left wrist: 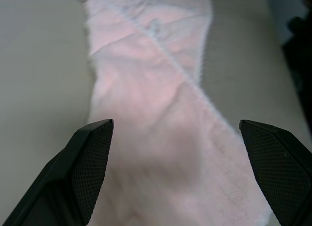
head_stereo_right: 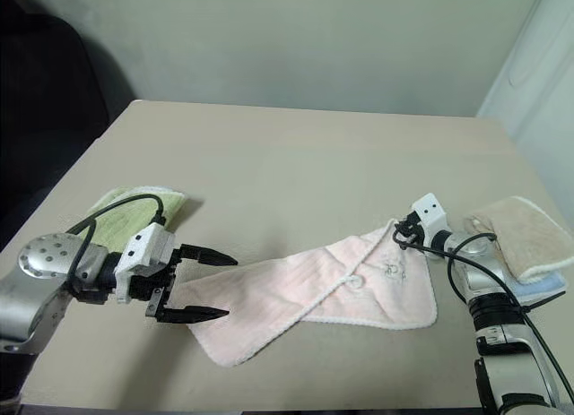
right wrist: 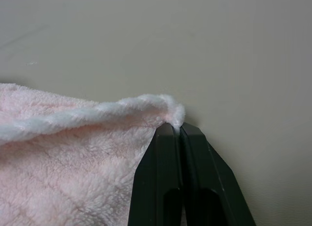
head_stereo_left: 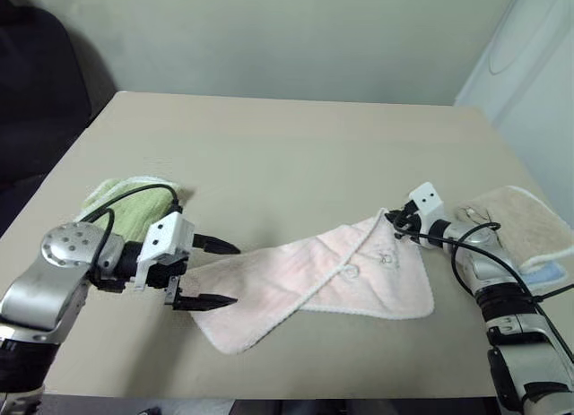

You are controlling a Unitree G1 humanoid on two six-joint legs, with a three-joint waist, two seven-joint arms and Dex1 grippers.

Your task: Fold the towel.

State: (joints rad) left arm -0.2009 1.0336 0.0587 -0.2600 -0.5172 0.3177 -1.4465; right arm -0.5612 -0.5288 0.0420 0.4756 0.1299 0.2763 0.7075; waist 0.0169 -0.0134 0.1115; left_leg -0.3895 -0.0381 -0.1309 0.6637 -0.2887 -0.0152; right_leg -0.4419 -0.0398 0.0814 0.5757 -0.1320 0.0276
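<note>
Towel corner pinched right, left hand free.
Pink towel [head_stereo_left: 318, 285] lies long 8-to-2 o'clock across the table [head_stereo_left: 287, 155]; my right gripper [head_stereo_left: 395, 223] clamps its 2 o'clock corner, my left gripper [head_stereo_left: 213, 273] spread wide at the 8 o'clock end, nearer.

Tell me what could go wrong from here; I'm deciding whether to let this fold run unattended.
1. The right claw is shut on only the very corner of the towel, so the cloth could slip out when lifted.
2. The towel lies twisted, with one edge already lapped over, so a fold from here may come out crooked.
3. The left claw is open beside the towel's other end; closing may bunch several layers.
</note>
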